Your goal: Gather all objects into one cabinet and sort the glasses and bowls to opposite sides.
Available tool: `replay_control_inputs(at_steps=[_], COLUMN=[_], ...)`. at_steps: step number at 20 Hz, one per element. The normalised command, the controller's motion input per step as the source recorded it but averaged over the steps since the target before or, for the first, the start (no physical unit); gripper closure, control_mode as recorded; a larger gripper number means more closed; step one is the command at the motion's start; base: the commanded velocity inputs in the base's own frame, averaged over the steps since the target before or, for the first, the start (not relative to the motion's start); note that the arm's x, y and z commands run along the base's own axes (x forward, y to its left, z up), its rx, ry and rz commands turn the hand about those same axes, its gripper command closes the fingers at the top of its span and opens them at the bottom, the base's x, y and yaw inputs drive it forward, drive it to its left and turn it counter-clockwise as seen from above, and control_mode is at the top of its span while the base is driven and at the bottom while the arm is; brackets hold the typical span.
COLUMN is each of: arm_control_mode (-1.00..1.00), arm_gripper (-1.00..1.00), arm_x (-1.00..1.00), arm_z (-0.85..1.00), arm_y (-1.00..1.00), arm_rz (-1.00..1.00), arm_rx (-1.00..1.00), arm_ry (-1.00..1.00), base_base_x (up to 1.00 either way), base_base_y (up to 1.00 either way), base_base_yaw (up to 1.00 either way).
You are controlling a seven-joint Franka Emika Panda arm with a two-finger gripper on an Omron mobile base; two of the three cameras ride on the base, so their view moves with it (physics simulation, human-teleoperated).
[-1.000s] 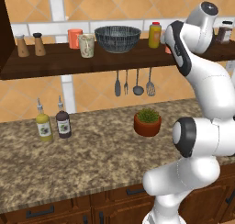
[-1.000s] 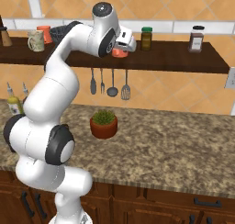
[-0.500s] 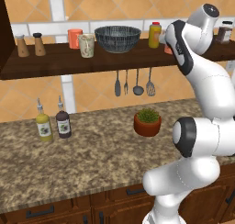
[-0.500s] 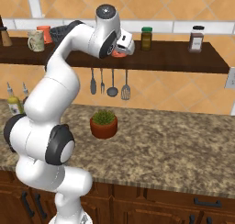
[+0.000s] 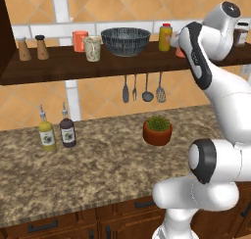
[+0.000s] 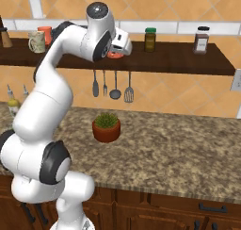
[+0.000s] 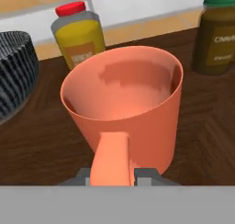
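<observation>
Cups: three (image 5: 92, 48); bowl (image 5: 125, 40): one

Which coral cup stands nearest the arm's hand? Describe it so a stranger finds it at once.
Find the long dark wooden shelf on the tiled wall, then its wide grey ribbed bowl. Right of the bowl, the coral-orange cup stands between a red-lidded yellow jar and a green-lidded jar; the other coral cup sits left, beside a speckled cup.
</observation>
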Motion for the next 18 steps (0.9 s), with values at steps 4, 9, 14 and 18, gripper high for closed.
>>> replay_control_inputs(at_steps=[4,9,14,18], arm_control_mode=[-1.00,-1.00,-1.00,-1.00], arm_gripper=[1.00,1.00,1.00,1.00], arm_x=[-0.71,-0.54,-0.58,-0.56], arm_z=[0.19,0.32,0.19,0.06], arm_y=[0.58,0.79,0.81,0.79], arm_rz=[0.03,0.05,0.07,0.08], arm_rx=[-0.13,-0.10,0.00,0.05], arm_ry=[-0.15,-0.13,-0.02,0.00], base_base_x=[0.00,0.00,0.00,0.00], base_base_y=[0.00,0.00,0.00,0.00], base_base_yaw=[0.00,0.00,0.00,0.00])
